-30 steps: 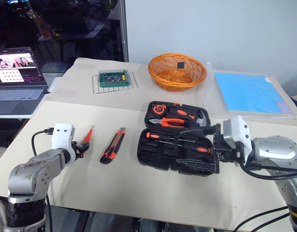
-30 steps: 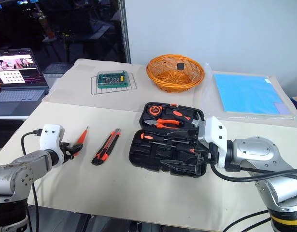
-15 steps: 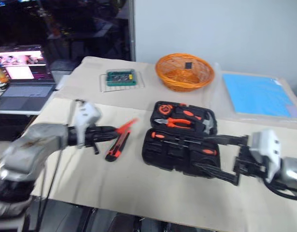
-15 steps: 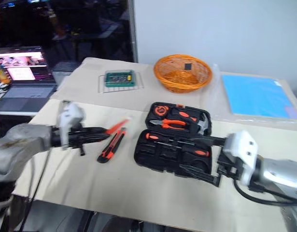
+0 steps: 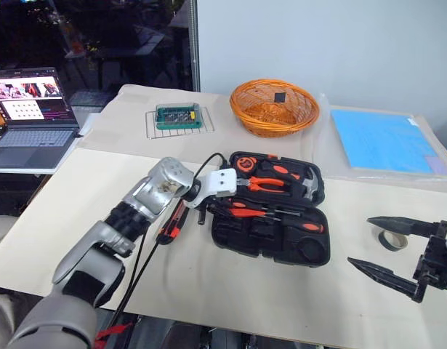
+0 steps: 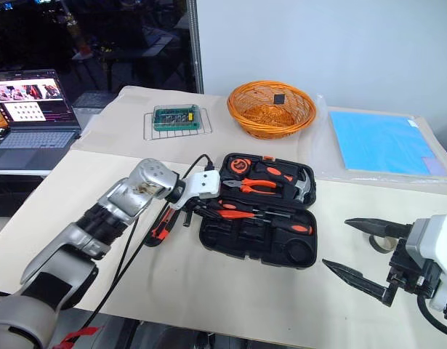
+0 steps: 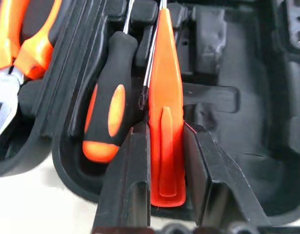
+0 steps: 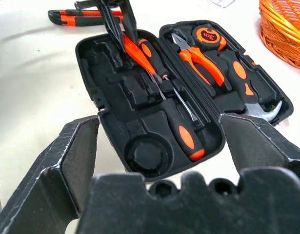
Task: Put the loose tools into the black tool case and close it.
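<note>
The left gripper (image 7: 163, 161) has been carried from the table's left side to the open black tool case (image 5: 310, 251) — the orange-handled screwdriver (image 7: 165, 112) is clamped between its fingers, handle end at the gripper and shaft pointing away along the case's length, over the near half's recesses. The right gripper (image 5: 387, 249) has been drawn back from the case, its jaws spread wide apart. The utility knife (image 5: 169, 228) lies beside the case.

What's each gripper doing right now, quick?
Left gripper: shut on the orange-handled screwdriver, over the tool case.
Right gripper: open, holding nothing.
</note>
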